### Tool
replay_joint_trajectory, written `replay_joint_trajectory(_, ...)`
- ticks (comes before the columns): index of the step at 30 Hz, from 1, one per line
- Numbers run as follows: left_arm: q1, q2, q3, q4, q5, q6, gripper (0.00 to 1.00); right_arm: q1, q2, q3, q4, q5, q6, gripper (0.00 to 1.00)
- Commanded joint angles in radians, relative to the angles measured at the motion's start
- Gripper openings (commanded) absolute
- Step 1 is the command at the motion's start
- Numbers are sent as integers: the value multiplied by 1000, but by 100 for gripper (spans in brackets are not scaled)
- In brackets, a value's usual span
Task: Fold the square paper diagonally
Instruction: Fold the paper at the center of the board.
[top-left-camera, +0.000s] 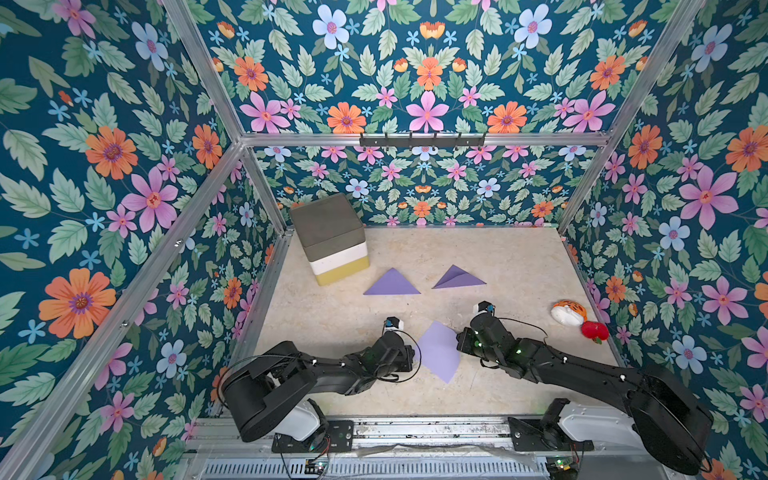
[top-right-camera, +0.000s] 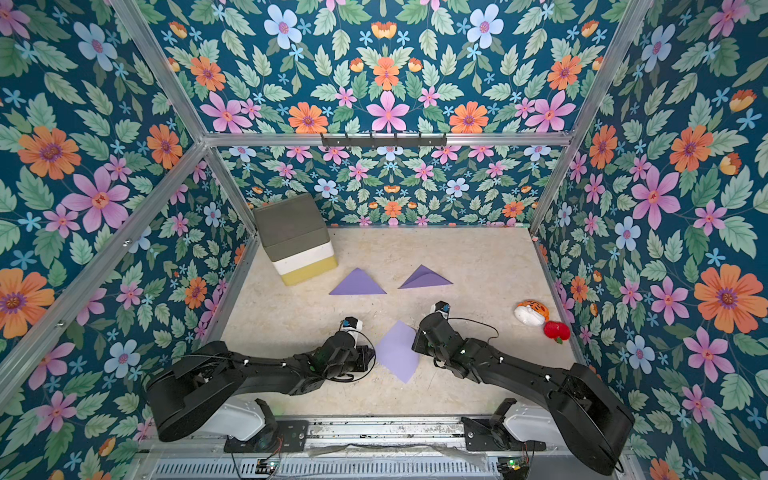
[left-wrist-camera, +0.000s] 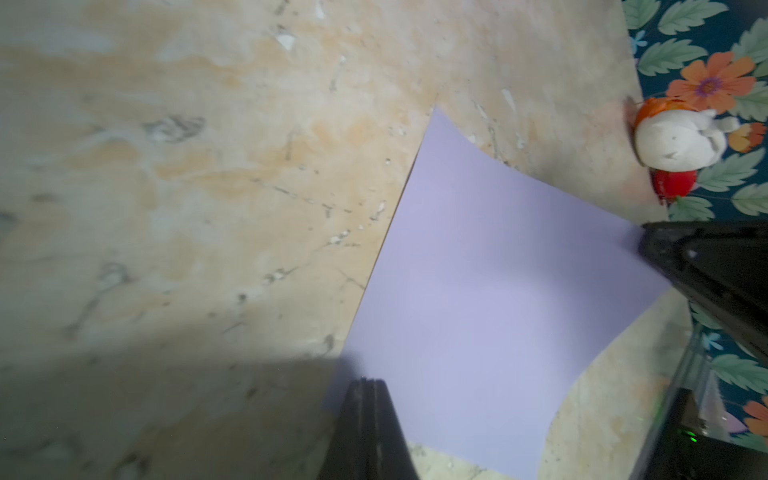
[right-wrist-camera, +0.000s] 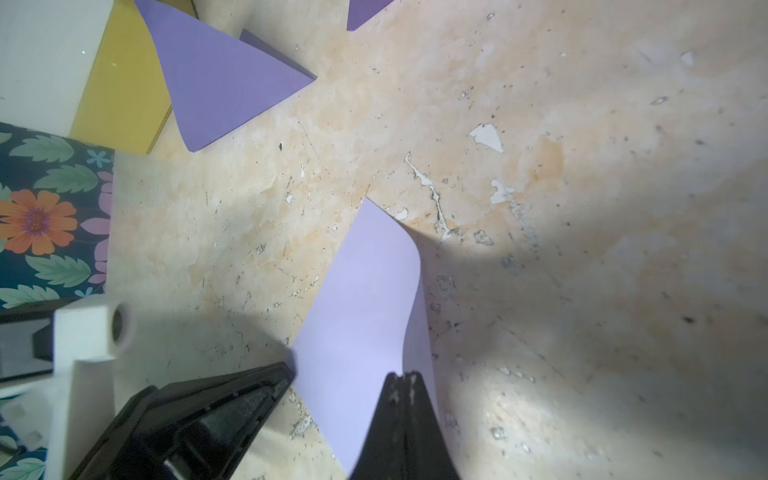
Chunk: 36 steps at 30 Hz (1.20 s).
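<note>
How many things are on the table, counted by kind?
Folded papers: 2
Unfolded paper: 1
Block stack: 1
Toys: 2
Total: 6

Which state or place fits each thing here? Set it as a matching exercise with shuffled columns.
1. unfolded lilac square paper sheet
2. stack of grey, white and yellow foam blocks
3. orange-and-white plush tiger toy
4. folded purple paper triangle with a raised flap

A. standing in the far left corner
B. at the right side, beside red plush toy
C. pinched at opposite corners by left gripper and right gripper
D. already folded, lying free

Pairs: 1-C, 2-A, 3-B, 4-D
</note>
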Motion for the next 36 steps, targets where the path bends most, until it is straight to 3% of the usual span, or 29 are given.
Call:
replay_joint_trajectory(1,-2,45,6,44,98,-26,0,0,-32,-3,-55,13,-4,0)
replay_joint_trajectory(8,-2,44,-23,15,37,-38,0,27,-31,-13,196,-167,10,0)
replay_joint_trajectory(14,-2,41,-44,-35,-53,-70,0,118,94,51,327,-202,20,0)
replay_joint_trajectory(21,-1,15,-67,-61,-101,-79,0,123,218,-1,514,-230,111,0)
replay_joint_trajectory(29,-1,3,-88,-50,-104,-85,0,136,352,-13,687,-286,171,0)
replay_joint_trajectory(36,-2,-12,-88,-58,-93,-79,0,139,444,7,702,-279,192,0)
